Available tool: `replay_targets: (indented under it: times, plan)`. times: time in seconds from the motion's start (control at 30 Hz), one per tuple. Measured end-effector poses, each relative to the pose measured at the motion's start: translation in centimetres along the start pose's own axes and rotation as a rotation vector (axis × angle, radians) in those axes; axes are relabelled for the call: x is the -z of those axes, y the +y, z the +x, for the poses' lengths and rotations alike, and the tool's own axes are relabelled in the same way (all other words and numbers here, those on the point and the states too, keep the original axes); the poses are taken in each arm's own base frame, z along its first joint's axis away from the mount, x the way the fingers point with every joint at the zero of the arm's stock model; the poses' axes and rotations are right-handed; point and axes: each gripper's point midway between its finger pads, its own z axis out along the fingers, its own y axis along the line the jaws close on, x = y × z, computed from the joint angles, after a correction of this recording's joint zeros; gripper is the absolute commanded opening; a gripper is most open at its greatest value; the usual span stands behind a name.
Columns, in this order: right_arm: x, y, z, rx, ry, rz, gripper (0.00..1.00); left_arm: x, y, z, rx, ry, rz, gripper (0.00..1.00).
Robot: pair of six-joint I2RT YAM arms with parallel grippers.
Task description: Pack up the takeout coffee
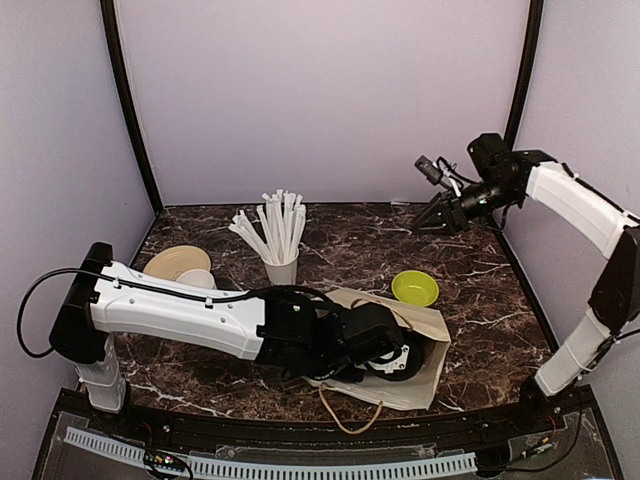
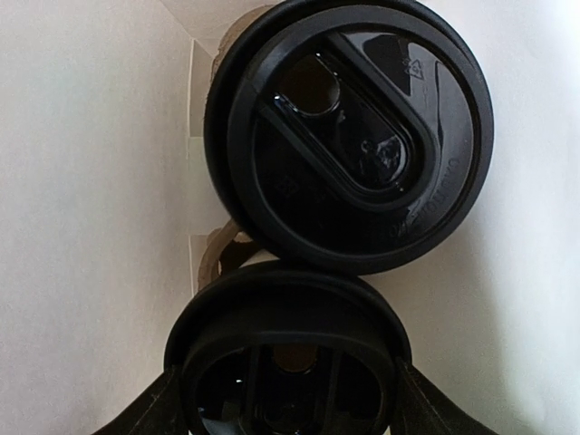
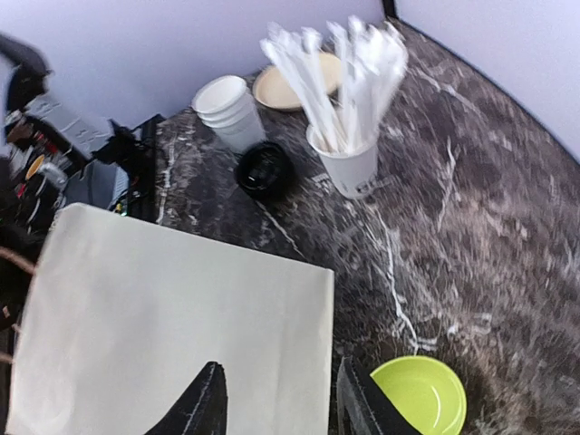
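Note:
A cream paper bag stands upright at the table's front. My left gripper reaches into its mouth. Inside the bag, the left wrist view shows two takeout coffees end-on by their black lids. The far one rests deeper in the bag. The near one sits between my left fingers, which press against both sides of it. My right gripper hangs high at the back right, open and holding nothing. The right wrist view looks down on the bag and on another black lid standing on the table.
A white cup of straws stands mid-table. A lime green bowl sits behind the bag. A tan plate and a stack of lidless white cups are at the left. The bag's rope handle trails toward the front edge.

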Motion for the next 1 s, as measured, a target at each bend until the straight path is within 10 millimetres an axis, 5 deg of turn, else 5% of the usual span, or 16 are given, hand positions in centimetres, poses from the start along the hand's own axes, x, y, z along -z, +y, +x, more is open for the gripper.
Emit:
replay_targets:
  times: [0.17, 0.3, 0.63, 1.0]
  plan:
    - [-5.3, -7.3, 4.8, -0.158, 0.106, 0.064, 0.37, -0.2, 0.1, 0.0, 0.006, -0.006, -0.001, 0.5]
    - [-8.6, -10.0, 6.3, -0.189, 0.155, 0.082, 0.37, -0.4, 0.3, 0.1, 0.011, -0.006, -0.003, 0.5]
    - [-17.0, -11.5, 8.7, -0.154, 0.304, 0.084, 0.37, -0.4, 0.3, 0.1, 0.012, -0.005, -0.003, 0.5]
    - [-20.0, -10.3, 11.4, -0.138, 0.417, 0.054, 0.36, -0.7, 0.2, 0.7, 0.01, 0.008, 0.001, 0.5]
